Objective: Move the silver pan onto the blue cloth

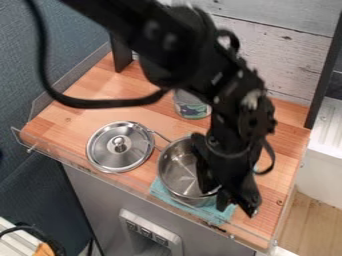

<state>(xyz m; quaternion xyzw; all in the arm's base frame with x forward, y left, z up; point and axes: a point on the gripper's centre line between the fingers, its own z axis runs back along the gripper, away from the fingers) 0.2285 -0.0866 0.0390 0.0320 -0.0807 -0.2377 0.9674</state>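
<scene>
The pan [178, 167], beside and partly beneath the gripper [232, 201], sits over the cloth [223, 215]. It should handle as stiff, fairly light and slippery, best taken by its rim near the gripper. How far the gripper is open, and whether it grips or merely touches the rim, cannot be told.

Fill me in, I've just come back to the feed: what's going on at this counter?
The robot's black gripper is down at the right side of the silver pan, which is open-topped and sits over the blue cloth, with cloth showing along its front. I can't tell whether the gripper has hold of the pan. A metal lid lies left of the pan on the wooden counter.
</scene>
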